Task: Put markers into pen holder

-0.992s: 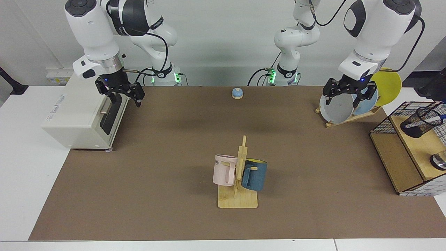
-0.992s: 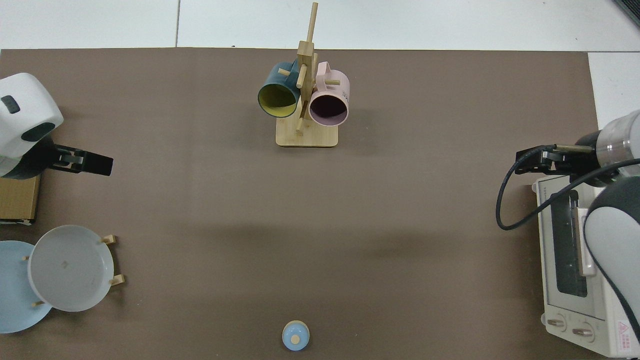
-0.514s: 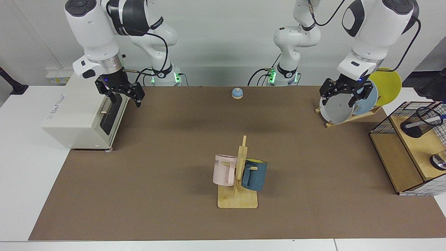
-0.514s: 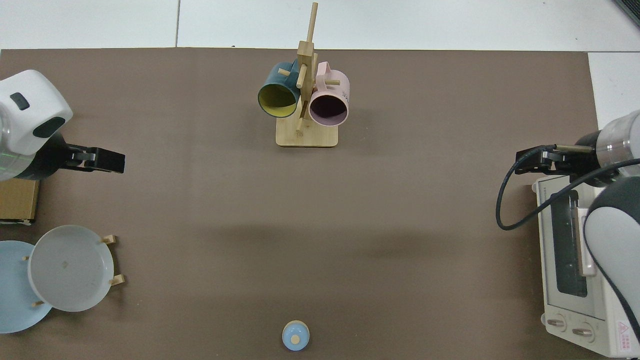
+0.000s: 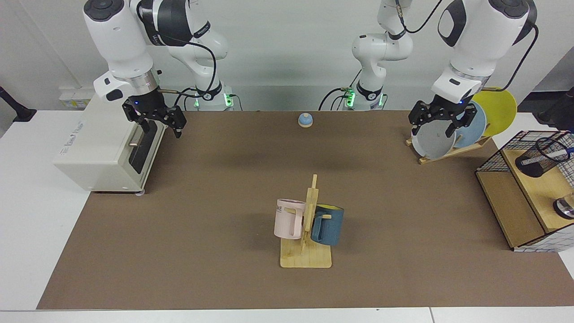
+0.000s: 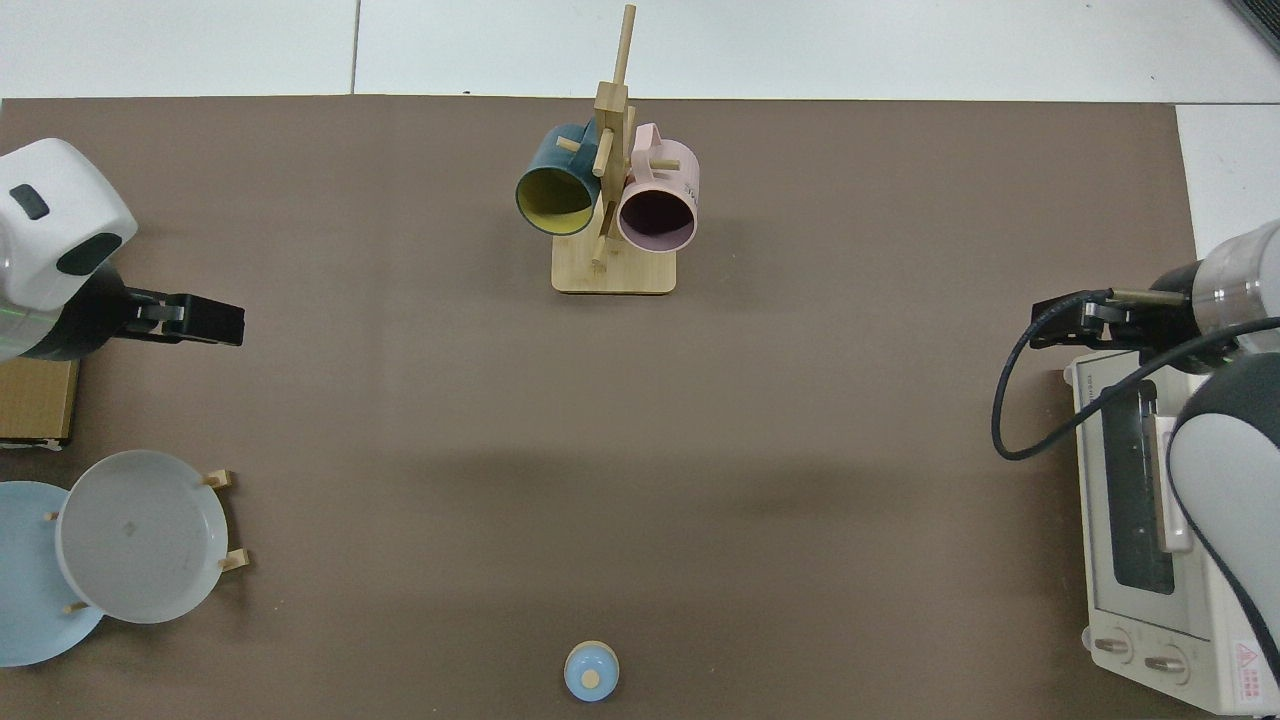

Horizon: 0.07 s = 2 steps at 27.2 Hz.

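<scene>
The pen holder, a small black mesh cup, stands tilted on the wooden shelf of a wire basket at the far right of the facing view. A marker with a white barrel and blue end leans inside it, poking past the rim. My left gripper hangs open and empty in front of the plate rack, well apart from the holder; the top view shows the left gripper at its left side. My right gripper waits open and empty by the toaster oven, and in the top view the right gripper is at the right.
A wooden mug tree with a pink and a blue mug stands mid-table. A rack of plates sits behind the left gripper. A white toaster oven, a small blue bell and the wire basket line the edges.
My left gripper has drifted away from the basket, toward the table's middle, staying open. The right arm has not moved.
</scene>
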{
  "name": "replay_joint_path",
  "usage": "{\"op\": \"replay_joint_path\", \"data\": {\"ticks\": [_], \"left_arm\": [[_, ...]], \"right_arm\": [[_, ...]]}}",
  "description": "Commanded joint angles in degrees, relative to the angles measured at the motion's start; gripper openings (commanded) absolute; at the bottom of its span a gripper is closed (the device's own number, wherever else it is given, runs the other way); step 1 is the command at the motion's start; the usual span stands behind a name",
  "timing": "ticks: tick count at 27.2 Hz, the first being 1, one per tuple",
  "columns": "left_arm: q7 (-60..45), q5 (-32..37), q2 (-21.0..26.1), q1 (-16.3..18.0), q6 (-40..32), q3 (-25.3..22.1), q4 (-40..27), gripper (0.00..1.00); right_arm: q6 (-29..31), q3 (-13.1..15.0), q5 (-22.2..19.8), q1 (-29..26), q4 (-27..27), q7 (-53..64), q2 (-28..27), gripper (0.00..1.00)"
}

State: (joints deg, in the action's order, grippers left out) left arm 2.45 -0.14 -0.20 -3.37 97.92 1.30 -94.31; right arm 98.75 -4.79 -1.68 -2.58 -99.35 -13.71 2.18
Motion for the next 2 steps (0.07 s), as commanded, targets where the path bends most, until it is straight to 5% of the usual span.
{"op": "replay_joint_path", "data": {"ticks": [1,2], "left_arm": [[0.10,-0.65,-0.68,-1.11,-0.97,-1.12,0.27,1.00],[0.10,-0.65,-0.76,-0.94,-0.97,-1.12,0.27,1.00]], "right_arm": [[0.39,-0.74,0.45,-1.11,-0.85,1.23,0.89,1.00],[0.39,-0.74,0.45,-1.11,-0.85,1.23,0.89,1.00]]}}
